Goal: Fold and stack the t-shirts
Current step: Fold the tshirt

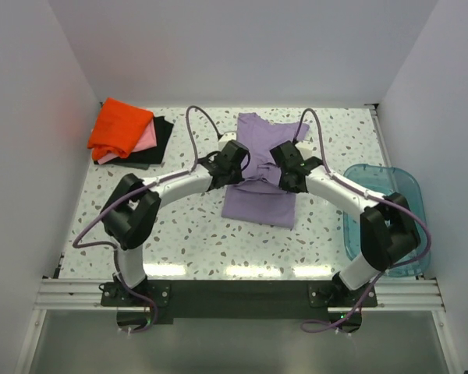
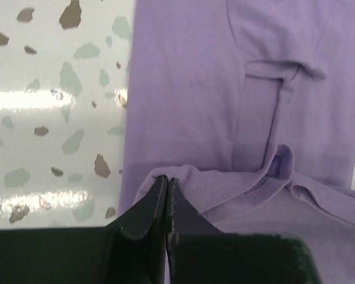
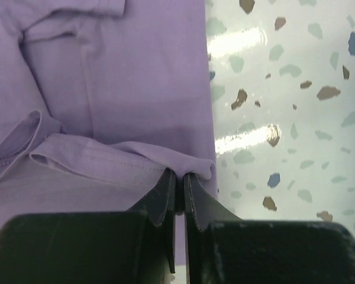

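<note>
Surroundings: a speckled table (image 1: 195, 234) closed in by white walls on three sides. A translucent teal bin (image 1: 405, 187) sits at the table's right edge, beside the right arm's elbow and well apart from the work. The far left corner holds a stack with the black shirt (image 1: 160, 144) lowest, the pink shirt (image 1: 146, 142) over it and the orange shirt (image 1: 121, 128) on top. The orange one lies askew and rumpled, not square.

The lavender shirt (image 1: 257, 204) lies at the table's centre, collar end toward the far wall, sides turned in to a narrow panel. In the overhead view both gripper bodies cover only its side edges, so the middle, the near panel and the far part show there.

Arm pose: both arms rise from their bases and bend inward to form an arch, wrists close together over the shirt's middle.

The left gripper (image 2: 167, 180) sits low at the shirt's left edge, fingers pressed together on a raised fold of lavender cloth. Hem stitching shows on that fold just to its right.

The right gripper (image 3: 180, 176) sits at the shirt's right edge, fingers all but meeting, with a rolled lip of cloth pinched at the tips.

Between the two grips the lifted cloth forms a wrinkled ridge across the flat layer beneath.
</note>
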You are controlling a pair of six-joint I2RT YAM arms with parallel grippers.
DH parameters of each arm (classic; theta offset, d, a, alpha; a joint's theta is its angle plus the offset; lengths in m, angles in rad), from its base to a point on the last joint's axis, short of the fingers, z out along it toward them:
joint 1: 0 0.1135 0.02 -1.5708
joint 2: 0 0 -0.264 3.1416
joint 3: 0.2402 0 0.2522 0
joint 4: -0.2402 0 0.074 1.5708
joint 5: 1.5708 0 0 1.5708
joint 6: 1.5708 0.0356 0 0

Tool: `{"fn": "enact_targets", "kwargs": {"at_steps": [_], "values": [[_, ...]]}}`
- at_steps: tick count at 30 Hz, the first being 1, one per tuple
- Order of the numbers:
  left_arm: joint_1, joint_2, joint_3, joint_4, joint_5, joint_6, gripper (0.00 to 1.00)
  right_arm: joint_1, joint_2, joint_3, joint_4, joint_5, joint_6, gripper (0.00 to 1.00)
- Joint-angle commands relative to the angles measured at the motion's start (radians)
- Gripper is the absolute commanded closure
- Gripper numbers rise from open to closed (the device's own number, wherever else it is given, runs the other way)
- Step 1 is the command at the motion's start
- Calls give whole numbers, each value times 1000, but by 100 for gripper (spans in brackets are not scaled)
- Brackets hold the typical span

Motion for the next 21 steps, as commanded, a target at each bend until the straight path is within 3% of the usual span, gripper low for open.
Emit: {"fn": "enact_targets", "kwargs": {"at_steps": [1, 12, 15, 17, 20, 21], "values": [[36, 56, 105, 45, 27, 48, 100, -69, 38, 68, 87, -41, -77, 100], [113, 217, 269, 53, 96, 75, 100, -212, 205, 149, 163, -199, -103, 100], [127, 242, 295, 60, 113, 80, 100, -237, 254, 183, 182, -236, -123, 89], [142, 250, 309, 79, 136, 88, 98, -248, 278, 220, 176, -262, -137, 74], [160, 233, 306, 112, 131, 115, 58, -266, 286, 244, 162, -276, -146, 52], [163, 221, 297, 125, 128, 123, 53, -269, 279, 243, 162, -270, -155, 48]]}}
